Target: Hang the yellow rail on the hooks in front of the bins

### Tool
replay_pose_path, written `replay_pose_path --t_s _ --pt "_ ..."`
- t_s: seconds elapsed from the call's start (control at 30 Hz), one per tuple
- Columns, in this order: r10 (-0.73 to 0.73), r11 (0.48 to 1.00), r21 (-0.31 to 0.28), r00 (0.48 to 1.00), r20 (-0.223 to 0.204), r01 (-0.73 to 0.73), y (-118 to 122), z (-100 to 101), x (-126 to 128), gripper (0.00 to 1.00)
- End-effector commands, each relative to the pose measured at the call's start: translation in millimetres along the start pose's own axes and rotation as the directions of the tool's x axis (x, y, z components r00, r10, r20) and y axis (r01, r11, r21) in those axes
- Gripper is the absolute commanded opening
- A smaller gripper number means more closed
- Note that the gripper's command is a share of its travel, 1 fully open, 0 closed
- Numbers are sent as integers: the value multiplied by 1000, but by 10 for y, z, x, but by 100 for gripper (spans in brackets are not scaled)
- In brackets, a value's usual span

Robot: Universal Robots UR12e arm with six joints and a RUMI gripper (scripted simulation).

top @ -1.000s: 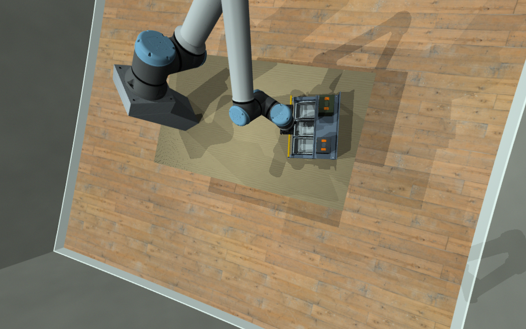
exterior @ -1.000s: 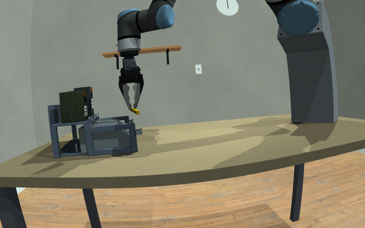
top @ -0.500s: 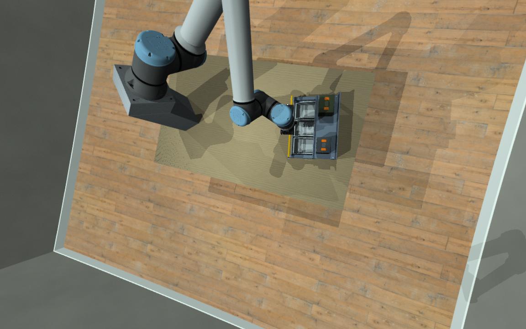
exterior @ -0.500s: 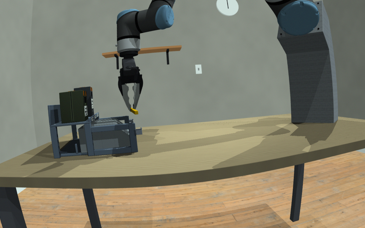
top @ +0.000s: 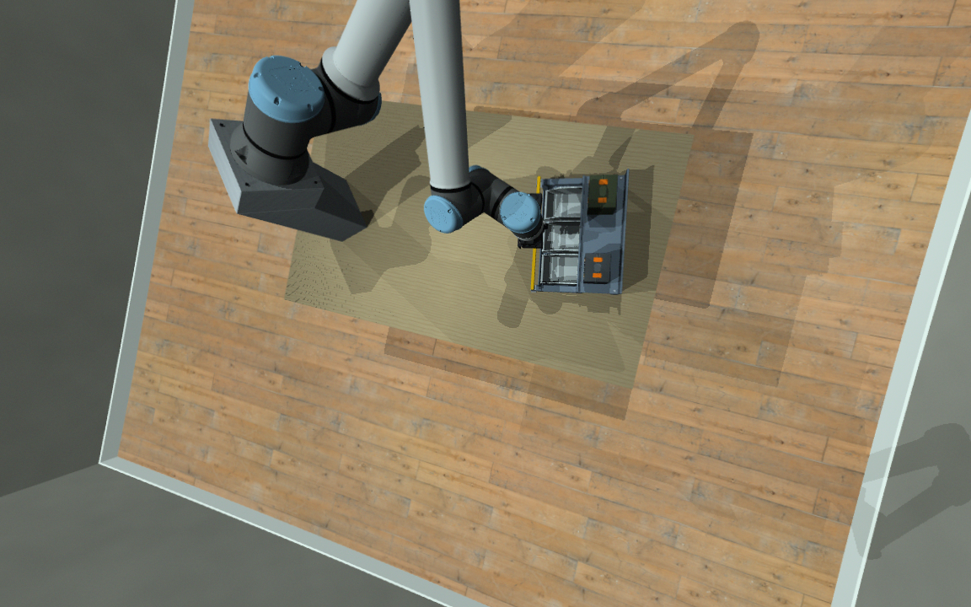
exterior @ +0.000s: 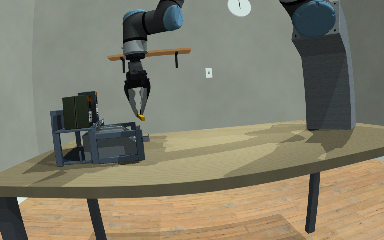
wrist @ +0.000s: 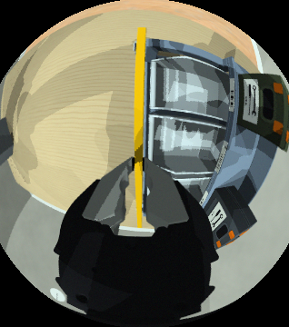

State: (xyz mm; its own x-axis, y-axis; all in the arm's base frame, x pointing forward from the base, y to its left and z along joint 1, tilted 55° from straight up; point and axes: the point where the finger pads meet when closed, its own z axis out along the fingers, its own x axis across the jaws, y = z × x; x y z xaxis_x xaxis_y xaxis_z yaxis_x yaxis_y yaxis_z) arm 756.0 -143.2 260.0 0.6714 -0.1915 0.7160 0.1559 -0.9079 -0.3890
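Grey walls enclose a wood-plank floor (exterior: 351, 191); a tan tabletop (exterior: 217, 155) on dark legs carries hard shadows, and behind it hang a wooden wall shelf (exterior: 163, 52), white clock (exterior: 239, 7) and light switch (exterior: 208, 72).
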Motion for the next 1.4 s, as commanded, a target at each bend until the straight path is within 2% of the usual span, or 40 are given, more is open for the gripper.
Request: replay_pose_path --t_s 0.0,1.37 --pt "-1 1000 0 1000 -1 1 1 -4 5 0" --pt "1 1000 0 1000 -1 -1 2 100 5 0"
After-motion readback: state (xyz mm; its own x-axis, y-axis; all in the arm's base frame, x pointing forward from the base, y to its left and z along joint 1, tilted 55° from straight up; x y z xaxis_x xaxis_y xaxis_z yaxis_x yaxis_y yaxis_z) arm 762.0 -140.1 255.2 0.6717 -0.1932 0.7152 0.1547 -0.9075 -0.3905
